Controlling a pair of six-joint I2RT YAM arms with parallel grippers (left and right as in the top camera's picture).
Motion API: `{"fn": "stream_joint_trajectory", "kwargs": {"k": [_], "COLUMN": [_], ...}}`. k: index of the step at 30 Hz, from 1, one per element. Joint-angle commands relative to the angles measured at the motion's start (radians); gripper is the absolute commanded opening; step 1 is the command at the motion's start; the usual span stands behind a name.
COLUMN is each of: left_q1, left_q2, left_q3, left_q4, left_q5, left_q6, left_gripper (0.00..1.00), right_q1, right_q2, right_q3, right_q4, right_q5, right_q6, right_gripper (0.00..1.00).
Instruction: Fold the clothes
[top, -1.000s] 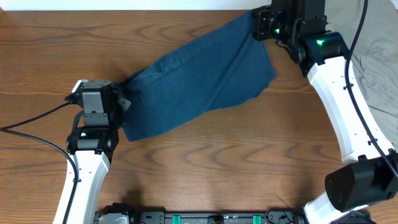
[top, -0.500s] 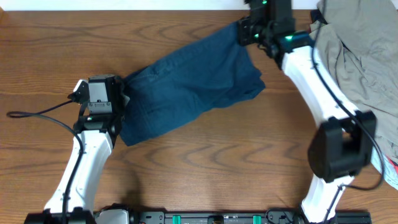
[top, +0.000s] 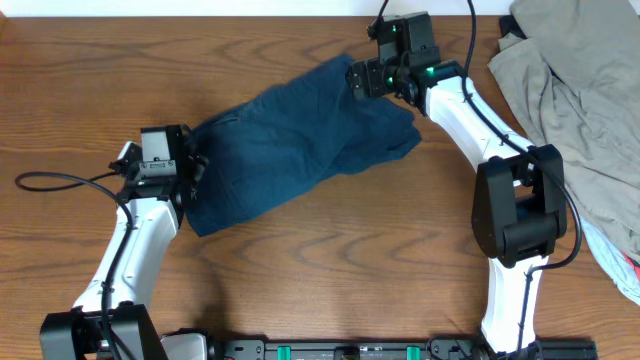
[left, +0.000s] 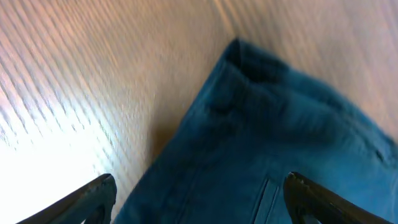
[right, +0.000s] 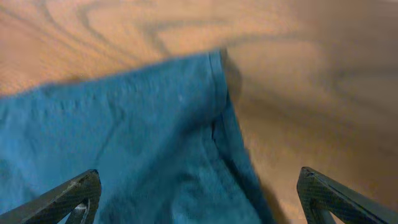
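A dark blue garment (top: 290, 140) lies diagonally across the wooden table (top: 330, 270), loosely bunched at its upper right end. At the lower left end, my left gripper (top: 195, 165) hovers open. The left wrist view shows that gripper (left: 200, 198) with jaws wide apart above a corner of the blue cloth (left: 273, 137), nothing held. My right gripper (top: 358, 78) stands open over the garment's upper right end. From the right wrist, its fingers (right: 199, 194) straddle a hemmed edge of the blue cloth (right: 143, 143).
A pile of grey clothes (top: 570, 90) fills the table's far right side, with lighter fabric (top: 625, 265) below it. A black cable (top: 50, 180) trails left from the left arm. Bare wood lies in front of the garment.
Both grippers were shut on the garment's ends and now stand open. The right arm swung left, carrying the upper right end inward and bunching it. The left arm shifted slightly.
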Motion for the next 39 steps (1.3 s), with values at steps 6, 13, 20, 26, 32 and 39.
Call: {"fn": "stream_joint_trajectory", "kwargs": {"k": [6, 13, 20, 26, 32, 39], "left_q1": [0.005, 0.004, 0.004, 0.004, 0.004, 0.004], "left_q2": [0.007, 0.021, 0.021, 0.021, 0.021, 0.024], "left_q3": [-0.002, -0.004, -0.004, -0.004, -0.004, -0.004], "left_q4": [-0.023, -0.095, -0.129, -0.136, -0.121, -0.012], "left_q5": [0.138, 0.139, 0.183, 0.242, 0.285, 0.491], "left_q6": [0.029, 0.061, 0.126, 0.182, 0.257, 0.417], "left_gripper": [0.88, 0.88, 0.88, 0.92, 0.96, 0.99], "right_q1": [0.014, 0.007, -0.019, -0.070, -0.117, -0.151], "right_q2": [0.013, 0.080, 0.126, 0.129, 0.126, 0.080], "right_q3": [-0.005, -0.040, -0.040, -0.040, -0.040, -0.040], "right_q4": [-0.157, -0.284, -0.526, -0.842, -0.950, -1.020], "right_q5": [0.000, 0.016, 0.219, 0.476, 0.479, 0.467], "right_q6": [-0.052, -0.053, -0.029, 0.189, 0.215, 0.248], "right_gripper": [0.58, 0.29, 0.27, 0.20, 0.14, 0.14]}}
